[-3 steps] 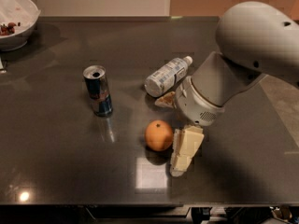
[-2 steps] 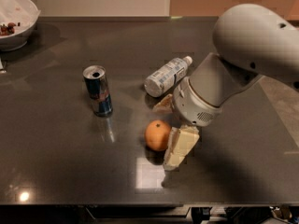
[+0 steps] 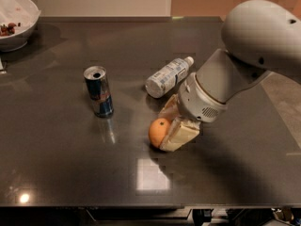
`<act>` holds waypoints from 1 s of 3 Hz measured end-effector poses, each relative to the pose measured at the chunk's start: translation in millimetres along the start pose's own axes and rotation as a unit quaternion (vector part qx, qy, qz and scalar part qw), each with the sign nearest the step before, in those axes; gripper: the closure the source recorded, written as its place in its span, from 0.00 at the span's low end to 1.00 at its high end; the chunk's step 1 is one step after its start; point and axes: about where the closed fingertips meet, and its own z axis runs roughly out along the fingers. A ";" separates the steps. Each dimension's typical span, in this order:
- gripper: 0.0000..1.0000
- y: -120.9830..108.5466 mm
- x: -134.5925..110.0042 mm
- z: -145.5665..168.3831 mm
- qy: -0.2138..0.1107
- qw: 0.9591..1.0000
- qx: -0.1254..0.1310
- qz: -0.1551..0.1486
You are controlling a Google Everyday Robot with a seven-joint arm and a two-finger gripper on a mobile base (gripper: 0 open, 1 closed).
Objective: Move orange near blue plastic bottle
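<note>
Located the orange (image 3: 158, 131) on the dark table (image 3: 70, 164), right of centre, on the near side of the blue plastic bottle (image 3: 167, 76) lying on its side with the white cap pointing away to the right. Recorded a strip of bare tabletop between fruit and bottle: near, not touching. Found the gripper (image 3: 171, 126) low over the surface at the end of the bulky white arm (image 3: 221, 86), pressed against the right side of the orange and partly wrapped about it. Cannot tell whether open or clamped on the fruit. Compared with one second ago: gripper then just beside the orange, clear of it to the right; now closed in and in contact. Detected no appreciable shift of the orange, the bottle, or the upright blue-and-silver drink can (image 3: 99, 91) well to the left. Noted a white bowl (image 3: 16, 18) at the far left corner, not involved. Judged the approach complete and the grasp under way; transfer toward the bottle not yet started. Advise a short carry only, with care not to nudge the bottle and set it rolling.
</note>
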 end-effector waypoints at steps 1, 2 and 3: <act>0.88 -24.5 7.2 -13.1 0.008 0.999 0.030 0.033; 1.00 -58.5 17.5 -25.5 0.008 0.995 0.063 0.074; 1.00 -79.1 24.1 -33.1 0.007 0.992 0.082 0.098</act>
